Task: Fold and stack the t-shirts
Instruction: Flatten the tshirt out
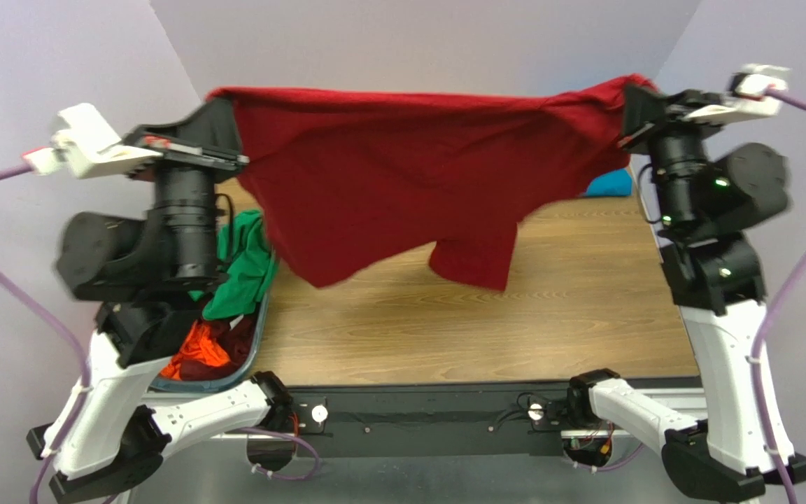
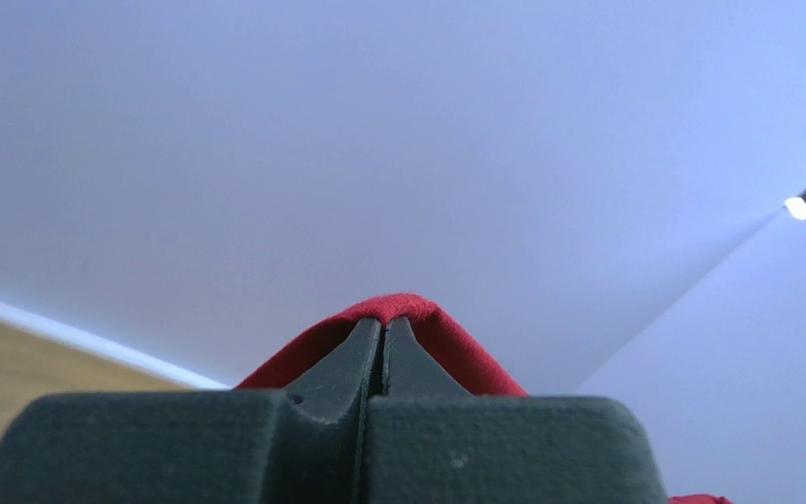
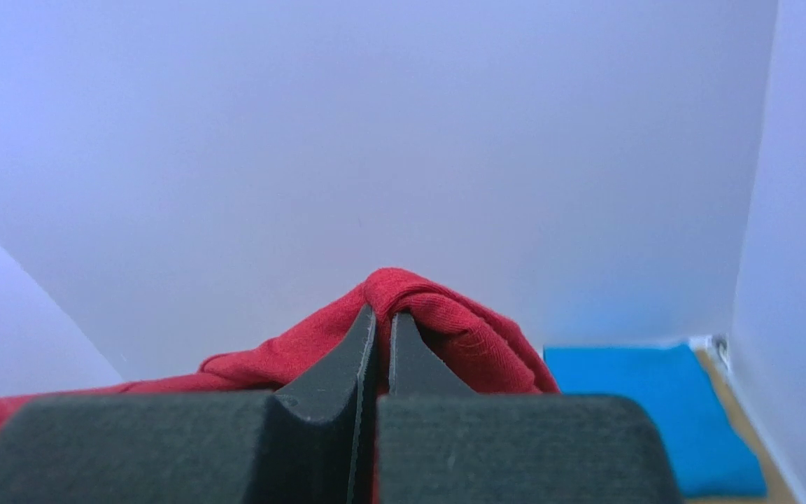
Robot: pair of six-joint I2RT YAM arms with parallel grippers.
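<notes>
Above the table [image 1: 586,315], the red shirt [image 1: 376,179] hangs stretched wide between both arms, a spread only the top view shows. The wrist views show the grips: the left gripper [image 2: 384,328] and the right gripper [image 3: 380,315] each pinch a fold of red cloth, fingers pressed together. A folded blue shirt [image 3: 649,415] lies at the far right corner. A green shirt [image 1: 241,268] and an orange shirt [image 1: 195,352] sit in a bin [image 1: 257,341] at the left edge.
</notes>
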